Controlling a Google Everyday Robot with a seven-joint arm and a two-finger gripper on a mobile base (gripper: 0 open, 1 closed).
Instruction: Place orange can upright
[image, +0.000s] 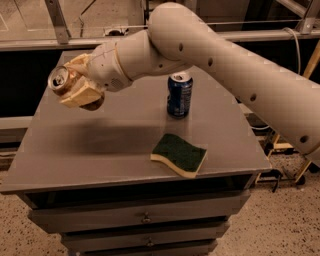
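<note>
The gripper hangs above the left part of the grey table, its pale fingers clamped on the orange can. The can's long axis is tilted, about midway between lying and upright, its silver top pointing away from the wrist, leftward; its body is mostly hidden, so the exact tilt is uncertain. Right of the gripper stands an upright blue can; a green sponge lies below and right.

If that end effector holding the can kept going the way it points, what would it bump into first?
Probably nothing: the end effector, shut on the orange can, points left past the table edge, where the way looks free; depth is unclear.
</note>
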